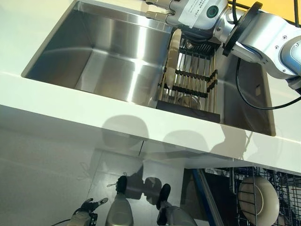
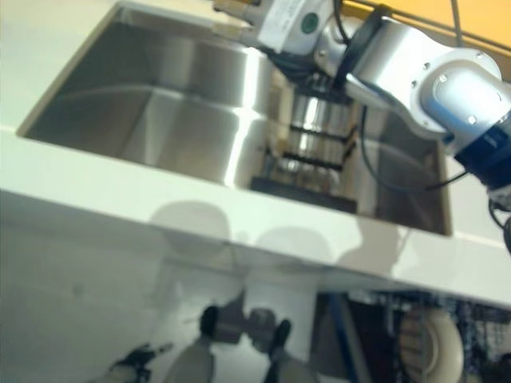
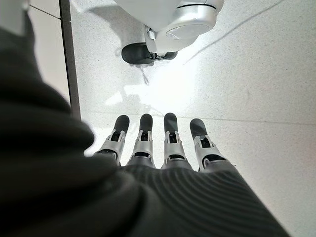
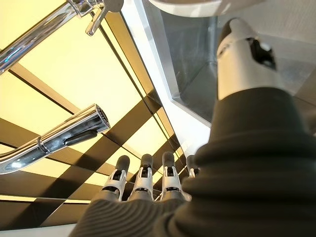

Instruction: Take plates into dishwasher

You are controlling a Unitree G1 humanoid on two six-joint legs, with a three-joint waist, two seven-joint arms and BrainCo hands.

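Note:
A cream plate (image 1: 172, 59) stands on edge at the left side of a dark dish rack (image 1: 190, 84) in the right part of the steel sink (image 1: 108, 52). My right hand (image 1: 171, 12) reaches over the far rim of the sink, just above and behind the rack. It is open and empty in the right wrist view, with the fingers (image 4: 143, 177) straight and the thumb (image 4: 242, 59) held apart. Another white plate (image 1: 256, 200) stands in the dishwasher rack (image 1: 282, 188) at the lower right. My left hand (image 1: 87, 209) hangs low by the floor, open and empty, with straight fingers (image 3: 170, 140).
A white counter (image 1: 70, 101) runs along the front of the sink. The chrome faucet (image 4: 54, 136) is close to my right hand, in front of a yellow wall. The dishwasher's blue-edged open door (image 1: 209, 197) is below the counter at the right.

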